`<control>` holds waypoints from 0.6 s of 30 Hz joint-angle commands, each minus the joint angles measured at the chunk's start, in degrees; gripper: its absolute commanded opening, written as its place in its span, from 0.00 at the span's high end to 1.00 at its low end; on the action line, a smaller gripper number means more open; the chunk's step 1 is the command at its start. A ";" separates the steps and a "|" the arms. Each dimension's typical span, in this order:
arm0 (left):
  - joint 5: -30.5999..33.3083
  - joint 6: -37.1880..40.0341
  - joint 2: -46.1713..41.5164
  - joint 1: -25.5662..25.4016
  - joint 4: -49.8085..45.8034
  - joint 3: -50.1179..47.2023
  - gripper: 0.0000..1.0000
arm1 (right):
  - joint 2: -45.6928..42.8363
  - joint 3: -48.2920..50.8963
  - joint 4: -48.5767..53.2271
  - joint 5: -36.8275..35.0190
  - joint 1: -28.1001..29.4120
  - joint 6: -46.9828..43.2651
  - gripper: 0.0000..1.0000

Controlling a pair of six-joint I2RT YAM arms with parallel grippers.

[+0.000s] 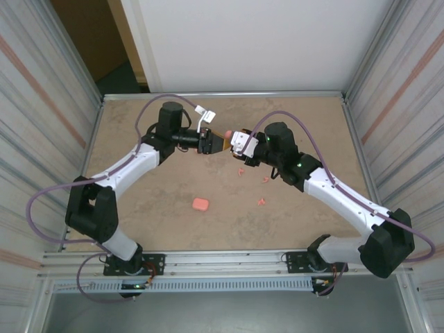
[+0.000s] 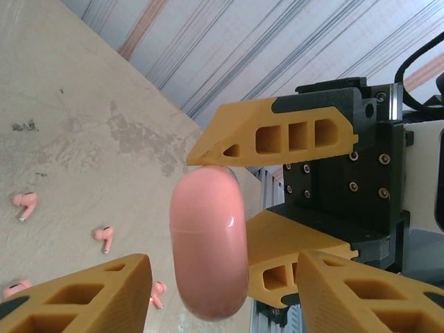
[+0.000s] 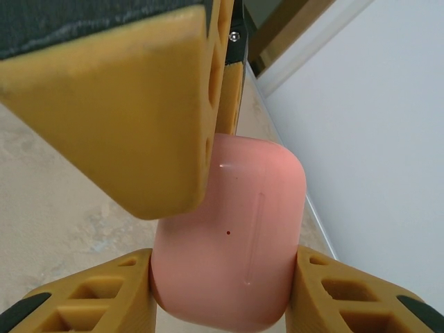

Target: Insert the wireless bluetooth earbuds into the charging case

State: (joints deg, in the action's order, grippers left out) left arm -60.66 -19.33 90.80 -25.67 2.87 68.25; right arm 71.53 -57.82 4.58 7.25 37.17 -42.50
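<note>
Right fingers [image 3: 83, 305]: closed on both sides of the pink case [image 3: 229, 229], held above the desk [image 1: 152, 208].
Left fingers [image 2: 83, 298]: half open, straddling the case, not gripping.
Earbuds [image 2: 104, 238]: loose on the desk, just right of centre.
Risk: uneven left closure may twist the case free, and it would then drop among the earbuds.

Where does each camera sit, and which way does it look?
Top external: fixed above and behind, looking down at the table; left arm and right arm show.
Left wrist: on the left arm, facing past its open left end effector toward the pink case and earbuds.
Right wrist: on the right arm, facing its right end effector, shut on that case.
Shared: both wrist views see the case.
</note>
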 commanded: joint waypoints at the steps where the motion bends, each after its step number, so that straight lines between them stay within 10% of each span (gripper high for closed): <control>1: -2.19 0.79 0.60 -0.43 0.82 1.87 0.45 | -0.25 0.69 -1.73 -0.74 0.63 1.10 0.57; 18: -2.05 -0.18 1.56 -0.51 2.22 1.70 0.68 | 0.77 0.63 -2.28 -0.65 0.89 1.85 0.57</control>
State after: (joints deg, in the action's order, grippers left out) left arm -61.12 -19.55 91.96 -25.89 3.75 68.25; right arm 72.01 -57.82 4.27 7.27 37.60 -42.26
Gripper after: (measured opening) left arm 0.325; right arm 0.436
